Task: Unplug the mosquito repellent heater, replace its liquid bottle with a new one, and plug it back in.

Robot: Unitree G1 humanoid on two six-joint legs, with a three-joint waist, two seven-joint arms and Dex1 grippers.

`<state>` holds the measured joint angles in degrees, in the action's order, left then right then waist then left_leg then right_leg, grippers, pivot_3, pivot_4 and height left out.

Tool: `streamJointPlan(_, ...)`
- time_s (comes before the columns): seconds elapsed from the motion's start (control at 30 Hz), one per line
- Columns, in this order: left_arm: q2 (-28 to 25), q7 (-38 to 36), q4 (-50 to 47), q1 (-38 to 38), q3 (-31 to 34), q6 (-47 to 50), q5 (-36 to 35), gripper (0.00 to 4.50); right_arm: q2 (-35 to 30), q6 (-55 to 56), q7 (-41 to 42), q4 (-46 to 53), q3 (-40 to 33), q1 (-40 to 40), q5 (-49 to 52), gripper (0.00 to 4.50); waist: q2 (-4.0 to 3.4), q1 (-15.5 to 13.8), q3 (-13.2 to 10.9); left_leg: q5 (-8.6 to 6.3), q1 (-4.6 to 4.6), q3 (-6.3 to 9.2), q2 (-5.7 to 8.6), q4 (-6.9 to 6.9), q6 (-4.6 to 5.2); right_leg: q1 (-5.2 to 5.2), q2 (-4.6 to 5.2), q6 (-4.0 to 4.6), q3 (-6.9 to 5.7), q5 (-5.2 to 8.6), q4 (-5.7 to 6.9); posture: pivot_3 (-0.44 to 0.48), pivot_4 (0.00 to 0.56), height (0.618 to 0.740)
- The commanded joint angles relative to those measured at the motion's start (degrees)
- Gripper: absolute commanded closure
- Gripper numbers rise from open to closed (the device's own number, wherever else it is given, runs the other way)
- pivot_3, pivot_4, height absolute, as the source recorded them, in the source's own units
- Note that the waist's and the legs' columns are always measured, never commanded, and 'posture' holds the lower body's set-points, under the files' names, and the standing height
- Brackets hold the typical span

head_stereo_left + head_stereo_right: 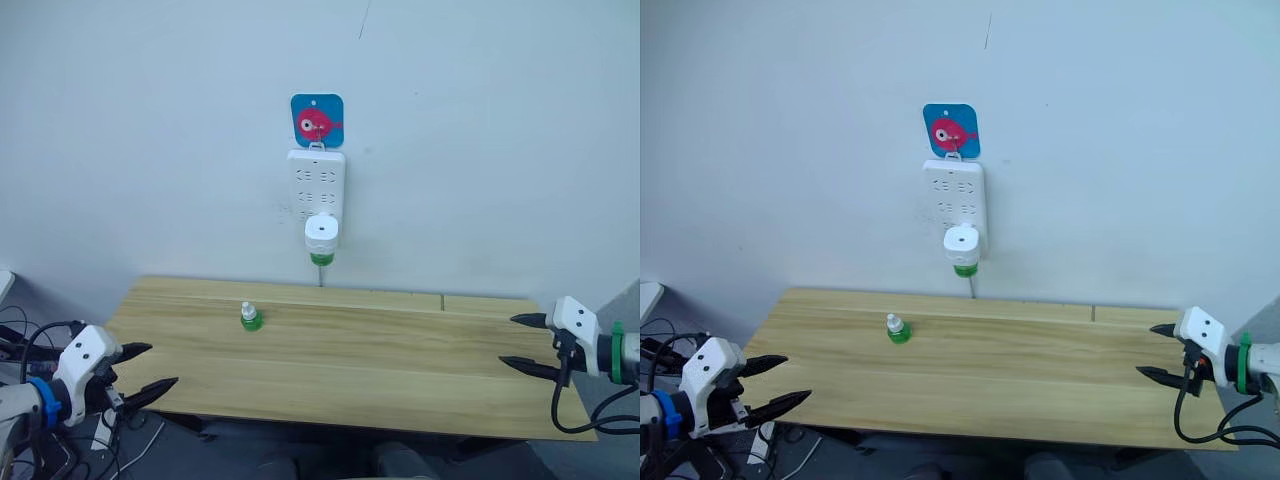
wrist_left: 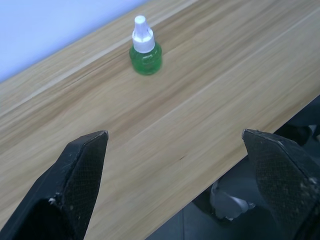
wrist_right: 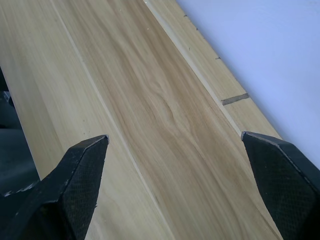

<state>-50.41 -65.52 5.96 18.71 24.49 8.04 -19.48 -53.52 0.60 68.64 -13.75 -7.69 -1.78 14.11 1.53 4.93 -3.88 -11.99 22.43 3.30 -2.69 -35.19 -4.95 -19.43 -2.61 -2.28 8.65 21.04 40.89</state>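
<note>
The left gripper [image 1: 152,367] hung off the near left corner of the table [image 1: 400,370], its two black fingers spread wide with nothing between them; some dark cables [image 1: 25,335] trailed beside it. Further in, on the left half of the tabletop and toward the wall, a small bottle [image 1: 250,317] stood upright by itself; it was clear green with green liquid inside and had a white cap, and nothing touched it. Above the middle of the table, the heater [image 1: 321,233] sat plugged into the bottom socket of a white power strip [image 1: 316,180]; a green bottle [image 1: 321,259] hung under it, screwed in; the strip hung from a blue hook plate [image 1: 317,120] with a pink fish on it. The right gripper [image 1: 522,342] hovered over the table's right end, its fingers also parted and empty, well away from both bottles. The table was pale wood planks, pushed against a plain white wall [image 1: 150,120]; a thin seam crossed the back plank near the right end.
</note>
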Motion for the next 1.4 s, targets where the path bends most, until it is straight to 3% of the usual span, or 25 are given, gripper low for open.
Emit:
streamJointPlan(0.03,-1.30,-1.04,0.27,-1.09,2.08,-0.80,-1.45,0.00,-1.32,0.15,0.07,1.22,-1.53,-0.13,0.04,0.05,0.00,0.01,0.00,0.00,-0.02,0.00,0.00,0.00,0.00,0.02,0.00,0.00,0.00,0.00,0.00,0.016,0.015,0.733)
streamJointPlan(0.53,-2.04,-2.26,5.61,-3.88,0.83,-5.43,-0.26,0.00,-1.32,-0.37,-1.71,1.80,-2.22,-1.52,0.03,0.05,-0.01,0.05,0.00,0.00,-0.10,-0.02,-0.01,0.00,0.00,0.08,0.00,0.01,0.03,0.01,0.00,0.000,0.020,0.733)
streamJointPlan(1.03,-1.88,-2.06,7.63,-9.09,2.12,-3.27,-2.31,0.00,-0.52,-3.44,-3.72,6.17,-2.91,-3.41,1.61,0.05,-0.01,0.11,-0.02,0.00,-0.10,-0.03,-0.01,0.00,0.00,0.08,-0.01,0.01,0.03,0.01,-0.01,-0.019,0.025,0.733)
streamJointPlan(1.13,-1.24,0.01,3.62,-11.33,2.72,1.53,-5.26,0.00,0.18,-5.43,-4.33,10.49,-3.82,-4.65,3.52,0.05,-0.03,0.10,-0.03,0.00,-0.10,-0.02,-0.01,0.00,0.00,0.08,-0.01,0.01,0.03,0.01,0.00,-0.038,0.023,0.733)
streamJointPlan(1.3,-0.15,3.15,-5.89,-15.53,0.40,10.53,-10.21,0.00,2.67,-12.99,-7.16,25.92,-5.06,-6.75,9.40,0.05,-0.04,0.36,-0.04,0.00,-0.05,0.03,-0.02,-0.02,0.00,0.08,-0.03,0.00,0.01,0.01,0.00,-0.070,0.028,0.733)
streamJointPlan(1.4,0.94,5.62,-6.68,-22.24,-1.95,14.32,-11.49,0.00,4.99,-20.00,-11.69,36.89,-4.53,-5.94,14.19,0.05,-0.09,0.64,-0.09,0.00,-0.04,0.05,-0.02,-0.04,0.00,0.08,-0.06,0.00,0.01,0.01,0.00,-0.100,0.035,0.733)
